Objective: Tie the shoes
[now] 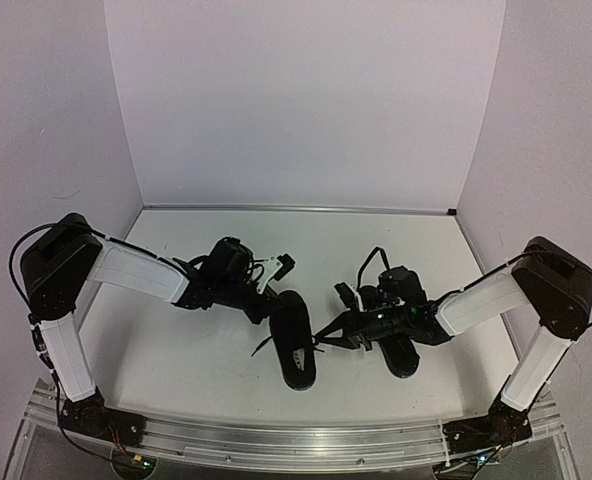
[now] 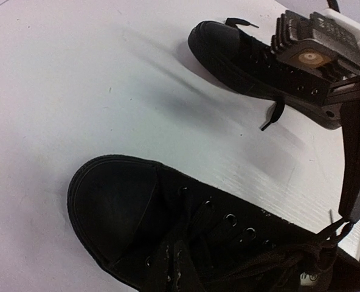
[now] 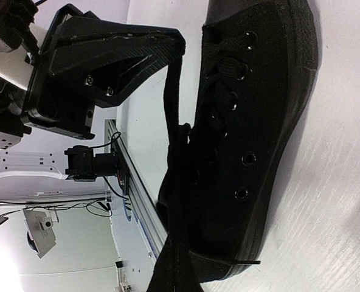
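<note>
My left jaws (image 2: 344,220) are pinched tight on a thin black lace (image 2: 326,236) of the small all-black low-top canvas shoe (image 2: 125,207) beside them, my right jaws (image 3: 175,53) likewise gripping the lace's other end.

On table (image 1: 176,335): left shoe (image 1: 296,345) beside right shoe (image 1: 403,362).

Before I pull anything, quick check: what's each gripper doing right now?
Left gripper: closed, pinching a shoelace.
Right gripper: closed, holding a lace.
</note>
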